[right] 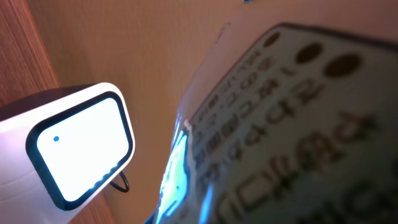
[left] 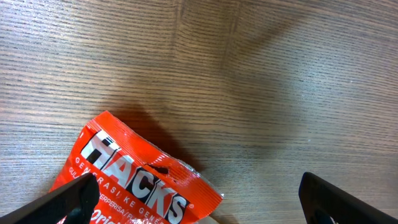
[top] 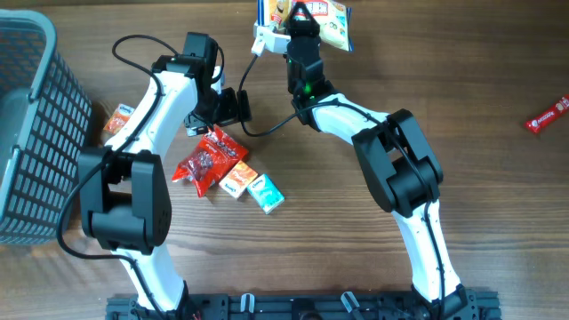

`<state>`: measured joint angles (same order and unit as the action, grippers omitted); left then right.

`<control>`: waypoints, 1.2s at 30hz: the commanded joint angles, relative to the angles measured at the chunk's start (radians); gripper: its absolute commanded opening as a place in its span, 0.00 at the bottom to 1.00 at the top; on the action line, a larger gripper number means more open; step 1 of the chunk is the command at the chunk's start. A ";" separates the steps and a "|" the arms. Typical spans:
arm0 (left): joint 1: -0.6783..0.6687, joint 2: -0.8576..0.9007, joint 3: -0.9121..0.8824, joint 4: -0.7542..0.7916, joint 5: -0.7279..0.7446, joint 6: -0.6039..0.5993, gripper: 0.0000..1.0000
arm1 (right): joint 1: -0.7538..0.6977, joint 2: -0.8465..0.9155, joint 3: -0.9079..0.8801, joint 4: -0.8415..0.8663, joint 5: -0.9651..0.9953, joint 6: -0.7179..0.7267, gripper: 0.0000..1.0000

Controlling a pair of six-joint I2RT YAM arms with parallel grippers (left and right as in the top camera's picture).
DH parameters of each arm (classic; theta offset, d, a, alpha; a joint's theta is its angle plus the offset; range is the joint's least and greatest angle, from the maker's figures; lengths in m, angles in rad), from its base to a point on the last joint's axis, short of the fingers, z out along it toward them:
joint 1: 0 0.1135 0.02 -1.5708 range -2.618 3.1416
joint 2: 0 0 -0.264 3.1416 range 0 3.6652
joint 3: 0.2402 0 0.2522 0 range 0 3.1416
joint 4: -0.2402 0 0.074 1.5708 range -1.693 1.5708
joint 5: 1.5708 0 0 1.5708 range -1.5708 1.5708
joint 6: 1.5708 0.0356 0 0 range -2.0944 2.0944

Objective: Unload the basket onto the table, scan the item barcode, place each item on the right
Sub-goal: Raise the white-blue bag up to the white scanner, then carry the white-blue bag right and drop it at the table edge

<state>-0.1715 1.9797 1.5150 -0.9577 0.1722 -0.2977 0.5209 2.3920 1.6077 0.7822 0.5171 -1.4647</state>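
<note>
Snack packet [top: 333, 27] crosswise beside scanner [top: 267, 37]

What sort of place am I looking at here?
Probably a mock shop checkout on a wooden table: a small white glowing barcode scanner, a grey plastic mesh basket, and a red foil sweets bag.

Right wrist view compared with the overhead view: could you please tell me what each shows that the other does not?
Only right wrist: the scanner's glowing window and the packet's small print, blurred. Only overhead: the basket, the red bag, two boxes and a red bar. Both: scanner and packet close together.
</note>
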 commanded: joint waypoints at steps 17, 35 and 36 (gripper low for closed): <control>0.003 -0.014 0.002 0.006 0.005 0.002 1.00 | -0.044 -0.002 0.008 0.031 0.008 0.081 0.04; 0.003 -0.014 0.002 0.006 0.005 0.002 1.00 | -0.295 -0.329 0.076 -0.363 0.352 0.872 0.04; 0.003 -0.014 0.002 0.006 0.005 0.002 1.00 | -0.325 -0.351 0.076 -0.463 0.346 0.965 0.04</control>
<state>-0.1715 1.9797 1.5150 -0.9535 0.1726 -0.2977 0.2943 2.1658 1.6390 0.4866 0.7357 -0.8730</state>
